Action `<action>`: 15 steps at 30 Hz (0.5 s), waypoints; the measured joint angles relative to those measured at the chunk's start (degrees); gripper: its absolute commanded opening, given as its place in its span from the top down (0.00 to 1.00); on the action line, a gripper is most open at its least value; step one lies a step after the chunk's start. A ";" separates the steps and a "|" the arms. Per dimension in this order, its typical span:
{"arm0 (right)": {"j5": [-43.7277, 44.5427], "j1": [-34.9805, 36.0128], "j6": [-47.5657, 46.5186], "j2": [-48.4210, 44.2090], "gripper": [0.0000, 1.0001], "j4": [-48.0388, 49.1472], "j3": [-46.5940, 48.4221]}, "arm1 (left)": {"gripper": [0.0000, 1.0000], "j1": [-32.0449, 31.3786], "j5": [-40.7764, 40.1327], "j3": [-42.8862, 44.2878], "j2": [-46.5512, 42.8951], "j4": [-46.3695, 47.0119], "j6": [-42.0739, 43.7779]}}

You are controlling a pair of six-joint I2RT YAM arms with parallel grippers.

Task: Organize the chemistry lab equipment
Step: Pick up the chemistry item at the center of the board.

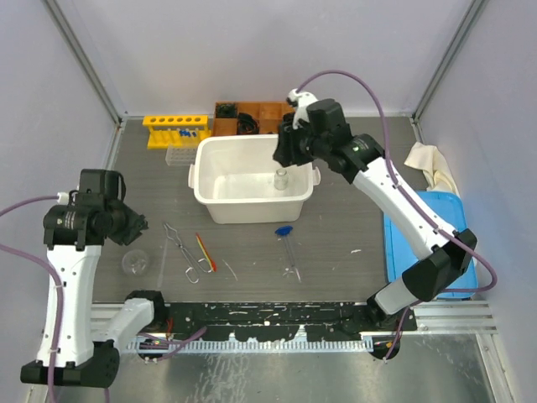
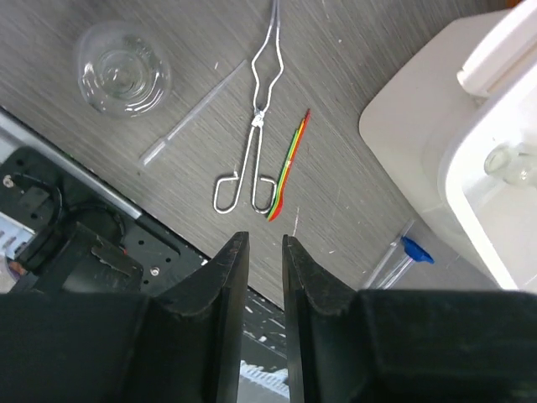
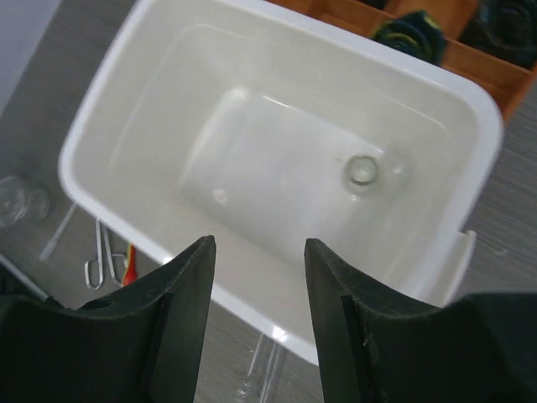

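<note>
- Shows the right hand (image 3: 258, 252) above the white rectangular plastic tub (image 3: 117, 143), fingers wide apart and gripping nothing. One small clear glass flask (image 3: 362, 170) stands upright on the tub floor, beyond the fingertips.
- Shows the left hand (image 2: 264, 243) above the grey worktop (image 2: 352, 50), fingers only a narrow gap apart, with nothing between them.
- Places a second small clear glass flask (image 1: 137, 263) upright on the worktop outside the tub, just nearward of the left hand and well apart from the right hand. Marks the left arm as the nearer one, by judgement.
- In the left wrist view, sets this second flask ahead and off to the left of the fingers, not in line with the gap. Probably calls for a sideways shift and a wider opening before any descent.
- Puts the metal tongs (image 2: 256, 126) and the thin red-orange stick (image 2: 289, 164) just beside each other, ahead of the left fingers, long axes roughly along the reach, so that the fingers would close across them.
- Places the blue-bulb dropper (image 1: 289, 250) on the worktop in front of the tub, between the two arms.
- Places the yellow six-hole tube rack (image 1: 176, 122), holding blue-capped test tubes (image 1: 186, 133), at the far edge, left of the tub.
</note>
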 measured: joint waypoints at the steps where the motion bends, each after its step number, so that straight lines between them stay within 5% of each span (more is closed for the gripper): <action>1: -0.02 2.45 -1.01 0.00 0.47 -0.37 1.46 | 0.76 1.53 0.70 -0.22 -0.07 -0.17 0.11; 15: -2.56 16.04 -8.52 7.52 0.46 -6.14 13.07 | 0.77 25.14 13.29 -0.76 2.67 2.25 4.57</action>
